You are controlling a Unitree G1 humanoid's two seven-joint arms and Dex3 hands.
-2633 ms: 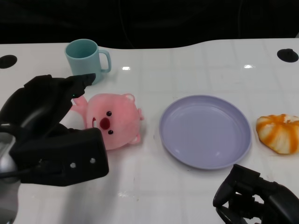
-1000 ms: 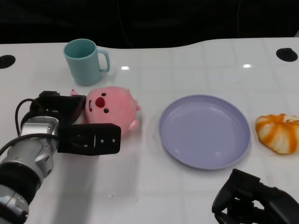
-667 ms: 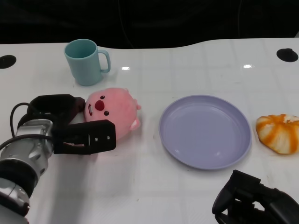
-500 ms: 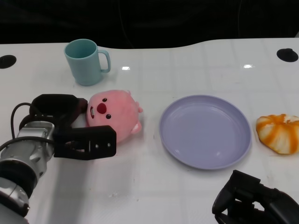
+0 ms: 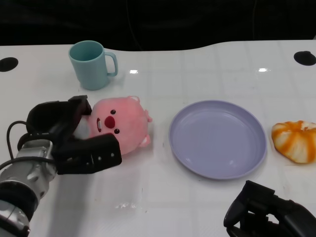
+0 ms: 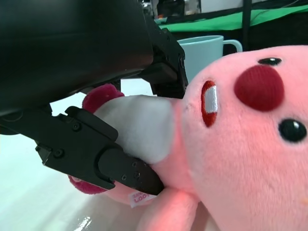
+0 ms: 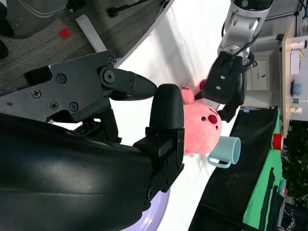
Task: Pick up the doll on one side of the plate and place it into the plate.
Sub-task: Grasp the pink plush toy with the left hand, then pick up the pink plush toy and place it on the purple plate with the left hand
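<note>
The left robot hand (image 5: 74,136) grips the pink doll (image 5: 121,126), left of the plate (image 5: 217,139), mid-surface. The doll's small tag (image 6: 139,198) is unreadable. The right robot hand (image 5: 269,217) is curled, empty, near the front edge.

table (image 5: 207,69): glossy white, faint grid lines, light glints | backdrop (image 5: 197,19): black behind far edge | floor (image 7: 53,53): grey carpet | green cloth (image 6: 269,14) | white cabinet (image 7: 262,72)
</note>
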